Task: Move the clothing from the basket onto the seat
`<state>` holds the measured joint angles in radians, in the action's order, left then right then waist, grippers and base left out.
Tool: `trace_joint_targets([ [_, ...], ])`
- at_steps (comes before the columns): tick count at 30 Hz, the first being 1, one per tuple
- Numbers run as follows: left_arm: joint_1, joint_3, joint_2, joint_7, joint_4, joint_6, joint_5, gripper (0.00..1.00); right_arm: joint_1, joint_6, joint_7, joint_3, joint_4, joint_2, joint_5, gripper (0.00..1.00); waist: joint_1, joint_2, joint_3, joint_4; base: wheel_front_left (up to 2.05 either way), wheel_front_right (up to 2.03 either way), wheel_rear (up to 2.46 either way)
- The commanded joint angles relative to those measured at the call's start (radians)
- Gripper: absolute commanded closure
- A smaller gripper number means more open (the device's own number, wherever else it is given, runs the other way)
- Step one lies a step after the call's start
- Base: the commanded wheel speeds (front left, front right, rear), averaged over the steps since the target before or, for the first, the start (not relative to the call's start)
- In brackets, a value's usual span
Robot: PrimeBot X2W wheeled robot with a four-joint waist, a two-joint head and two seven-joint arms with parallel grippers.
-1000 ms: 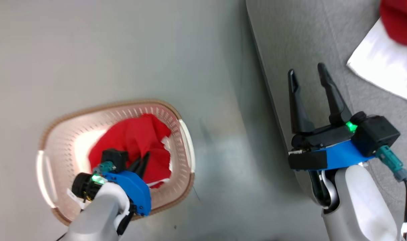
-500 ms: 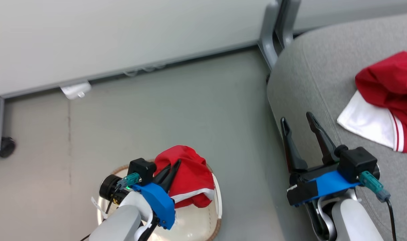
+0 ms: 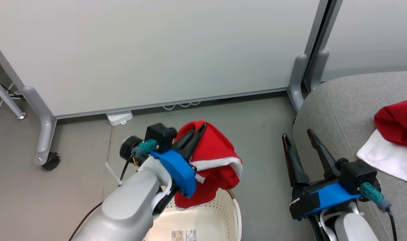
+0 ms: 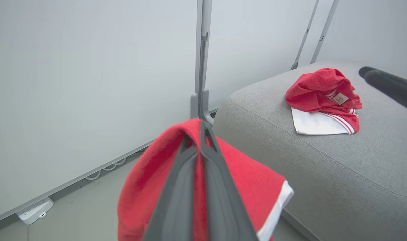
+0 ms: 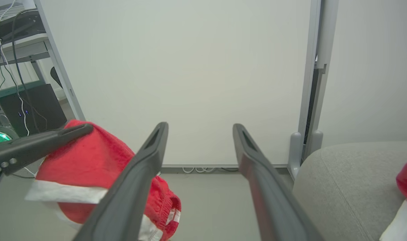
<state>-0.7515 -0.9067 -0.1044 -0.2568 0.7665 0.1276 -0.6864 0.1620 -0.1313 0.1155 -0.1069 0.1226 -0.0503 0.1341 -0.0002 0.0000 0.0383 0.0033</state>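
Pinched tight between the two dark fingers of the left gripper (image 3: 198, 128): a red clothing piece (image 3: 216, 150) with a white stripe along its edge. Up in the air, folded over the finger tips and hanging down on both sides. From the left wrist, the fingers (image 4: 176, 187) pressed close together, with red cloth draped on each side.

Right under it, the basket (image 3: 235, 214), cream white with little holes in its wall, down on the grey floor (image 3: 257, 134). Bottom of the red piece down at about the basket's rim; touching or not, cannot tell. A paper label (image 3: 184, 235) flat on the basket's bottom.

Off to the right, the right gripper (image 3: 297, 134), spread wide with nothing in it, fingers pointing up. Just beside the rounded edge of the seat (image 3: 340, 107), a big grey sofa.

On top of the seat, a second clothing piece (image 3: 396, 122), red with a white part and a thin red stripe near the edge, crumpled in a heap, well apart from both grippers.

Behind it all, a tall pale wall panel (image 3: 156, 50) on grey legs, with a small black wheel (image 3: 51, 162) under one leg and a white power strip (image 3: 119, 117) on the floor at its foot.
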Motion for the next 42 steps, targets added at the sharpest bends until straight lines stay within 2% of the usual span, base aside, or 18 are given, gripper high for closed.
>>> trace_joint_targets([
  [1, -0.021, 0.002, 0.006, -0.003, -0.002, 0.004, -0.005, 1.0, -0.009, 0.001, 0.001, -0.003, -0.005, 0.0, 0.002, 0.0, 0.0002, 0.0, 0.0, 0.002, 0.0, 0.0, 0.0],
  [8, -0.083, 0.01, 0.025, 0.003, 0.024, 0.003, -0.031, 1.0, -0.01, 0.001, -0.007, -0.027, 0.002, 0.0, 0.008, 0.0, 0.0002, 0.0, -0.003, -0.006, 0.0, 0.0, 0.0],
  [19, -0.071, -0.005, 0.04, -0.003, 0.051, 0.004, -0.049, 1.0, -0.007, 0.001, -0.031, -0.091, 0.044, 0.0, -0.007, 0.0, 0.0002, 0.0, -0.003, -0.022, 0.0, 0.0, 0.0],
  [32, -0.076, -0.066, 0.052, -0.007, 0.02, 0.004, -0.08, 1.0, 0.118, 0.001, -0.025, -0.21, 0.279, 0.0, -0.025, 0.0, 0.0002, 0.0, -0.016, 0.002, 0.0, 0.0, 0.0],
  [42, -0.076, -0.118, 0.053, -0.008, -0.008, 0.004, -0.111, 1.0, 0.244, 0.001, 0.012, -0.277, 0.452, 0.0, 0.023, 0.0, 0.0002, 0.0, -0.023, 0.017, 0.0, 0.0, 0.0],
])
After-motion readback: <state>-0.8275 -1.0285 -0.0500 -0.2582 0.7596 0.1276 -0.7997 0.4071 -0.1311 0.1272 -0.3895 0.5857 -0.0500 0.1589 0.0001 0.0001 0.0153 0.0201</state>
